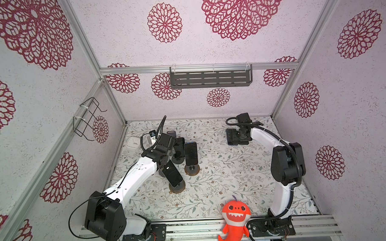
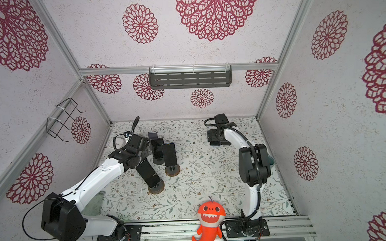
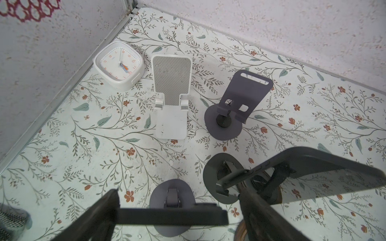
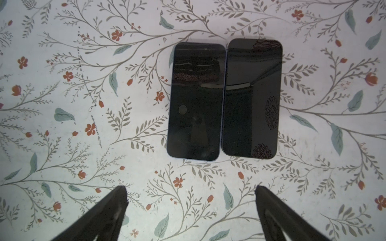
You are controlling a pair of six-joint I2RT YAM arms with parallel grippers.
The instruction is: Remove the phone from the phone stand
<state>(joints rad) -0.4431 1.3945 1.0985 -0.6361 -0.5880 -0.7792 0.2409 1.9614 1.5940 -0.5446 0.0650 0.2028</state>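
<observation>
Phone shows its top edge between the left gripper's fingers. The jaws are apart, 1 finger at 1 end and a slight gap at the other, so no clamp is visible. In a top view the phone appears to be the slanted one nearest the front, leaning on its stand, with its upper end hidden under the left wrist. 2 other phones sit on stands just behind. Farther back are a purple stand, a white stand and a clock near the corner.

The table has a floral sheet. The walls are pale with red rosettes, with a dark shelf at the back, a wire rack on the left and an orange plush at the front.

The left arm reaches forward, wrist bent down. The right arm arcs up the right side. The right gripper, jaws wide and empty, hangs over 2 flat phones that touch side by side.
</observation>
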